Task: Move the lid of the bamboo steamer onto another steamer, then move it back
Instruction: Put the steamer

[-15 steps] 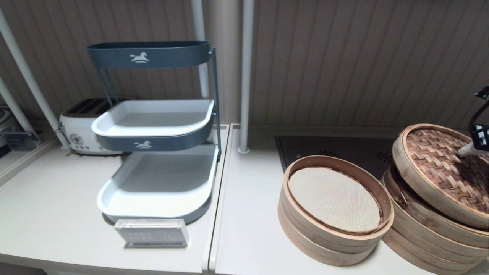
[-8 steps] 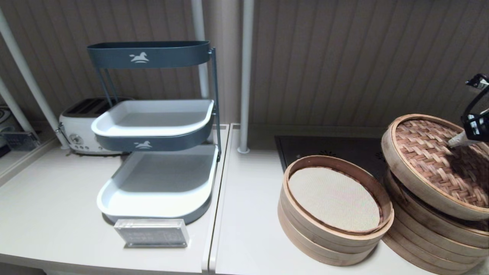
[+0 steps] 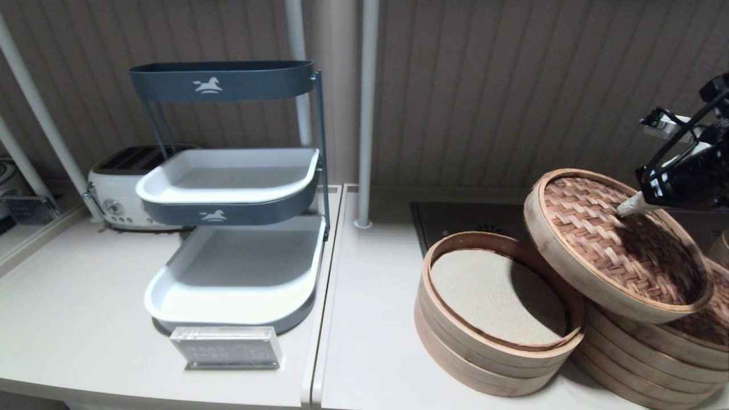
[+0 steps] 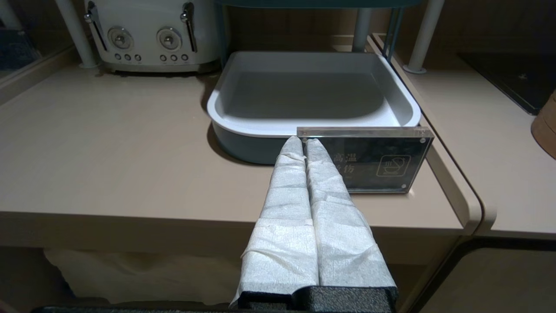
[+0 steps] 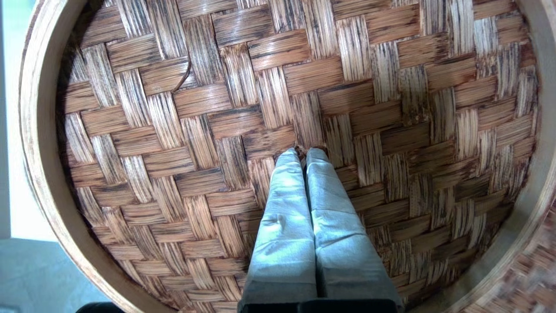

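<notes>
The bamboo steamer lid (image 3: pixel 592 239) hangs tilted in the air, its reddish-brown weave facing up and its pale rim overlapping the right edge of the open steamer (image 3: pixel 495 296) with the cream cloth liner. My right gripper (image 3: pixel 621 212) is shut on the small loop at the lid's centre; in the right wrist view its wrapped fingertips (image 5: pixel 302 151) pinch that loop on the lid (image 5: pixel 173 130). The other steamer (image 3: pixel 643 359), a stack of pale rings, stands at the far right with its darker woven lid (image 3: pixel 712 322) partly showing. My left gripper (image 4: pixel 302 140) is parked shut and empty at the counter's front edge.
A tiered blue-and-white tray rack (image 3: pixel 228 228) stands on the left counter with an acrylic sign (image 3: pixel 226 346) before it and a white toaster (image 3: pixel 122 193) behind. A dark cooktop (image 3: pixel 472 219) lies behind the steamers. Two white poles (image 3: pixel 364 114) rise at the back.
The right gripper has carried the lid up and to the left, off the right stack; its left rim now hangs over the open steamer. The left arm has not moved.
</notes>
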Available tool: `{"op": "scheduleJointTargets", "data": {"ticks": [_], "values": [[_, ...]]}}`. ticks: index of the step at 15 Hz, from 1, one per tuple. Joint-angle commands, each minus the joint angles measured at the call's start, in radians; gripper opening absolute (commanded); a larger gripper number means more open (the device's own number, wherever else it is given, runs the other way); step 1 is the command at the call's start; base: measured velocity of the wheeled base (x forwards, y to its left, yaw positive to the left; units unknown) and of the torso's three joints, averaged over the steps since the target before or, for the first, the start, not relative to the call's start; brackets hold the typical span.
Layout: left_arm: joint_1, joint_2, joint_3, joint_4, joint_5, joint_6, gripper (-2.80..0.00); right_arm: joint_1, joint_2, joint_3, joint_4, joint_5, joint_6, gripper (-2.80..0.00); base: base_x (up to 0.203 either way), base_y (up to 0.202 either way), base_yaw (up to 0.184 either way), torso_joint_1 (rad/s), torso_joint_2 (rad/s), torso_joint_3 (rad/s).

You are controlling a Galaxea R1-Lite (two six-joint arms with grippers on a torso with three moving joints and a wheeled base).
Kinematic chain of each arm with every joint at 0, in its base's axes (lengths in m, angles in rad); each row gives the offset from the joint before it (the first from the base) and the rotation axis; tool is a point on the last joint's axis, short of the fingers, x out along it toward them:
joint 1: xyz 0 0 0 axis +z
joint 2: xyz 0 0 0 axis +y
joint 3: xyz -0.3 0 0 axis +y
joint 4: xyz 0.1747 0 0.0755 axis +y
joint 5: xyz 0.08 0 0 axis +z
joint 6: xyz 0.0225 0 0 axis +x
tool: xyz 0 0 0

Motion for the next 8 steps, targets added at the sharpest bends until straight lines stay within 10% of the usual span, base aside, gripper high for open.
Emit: {"op": "scheduleJointTargets", "data": {"ticks": [1, 8], "values": [[0.000, -0.002, 0.028, 0.000, -0.001, 0.000, -2.80, 0.022, 0.002, -0.007, 0.004, 0.000, 0.002, -2.80, 0.000, 0.000, 0.000, 0.000, 0.00, 0.000], [0.000, -0.002, 0.028, 0.000, 0.000, -0.001, -2.80, 0.172, 0.002, 0.001, 0.004, -0.039, 0.050, -2.80, 0.000, 0.000, 0.000, 0.000, 0.00, 0.000]]}}
